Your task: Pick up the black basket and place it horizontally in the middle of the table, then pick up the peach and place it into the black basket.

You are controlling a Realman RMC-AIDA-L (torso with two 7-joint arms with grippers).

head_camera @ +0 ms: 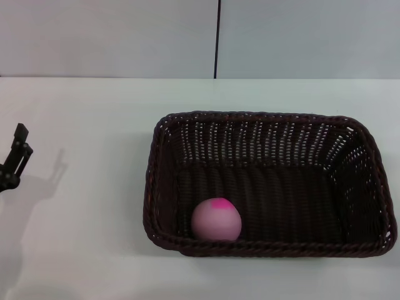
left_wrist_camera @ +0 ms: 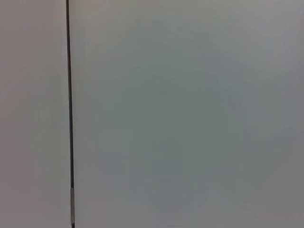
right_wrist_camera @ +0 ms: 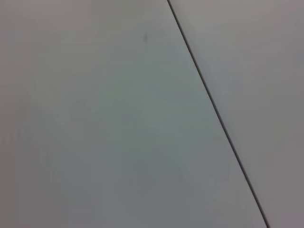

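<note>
the black basket (head_camera: pixel 269 184) sits flat on the table (head_camera: pixel 87 250), open side up, its long sides running across the head view, and it serves here as the landmark. it lies somewhat toward the robot's right of the table's middle, with its far rim closer to the wall (head_camera: pixel 112 37) than its near rim. the peach (head_camera: pixel 216 220) rests inside the black basket on its floor, in the near corner on the robot's left side, touching or almost touching the near wall, with its deeper pink spot facing up. the rest of the basket floor shows only dark weave. the left gripper (head_camera: pixel 14 164) is well apart from the black basket, out on the robot's left at the edge of the head view, above the table and casting a shadow toward the basket; only a dark part of it shows, and i cannot tell whether its fingers are apart or together. it holds nothing that can be seen. the right gripper does not show in any view. behind the black basket, the wall has a thin dark vertical seam (head_camera: pixel 218 37); both wrist views show only a pale surface crossed by a thin dark line.
</note>
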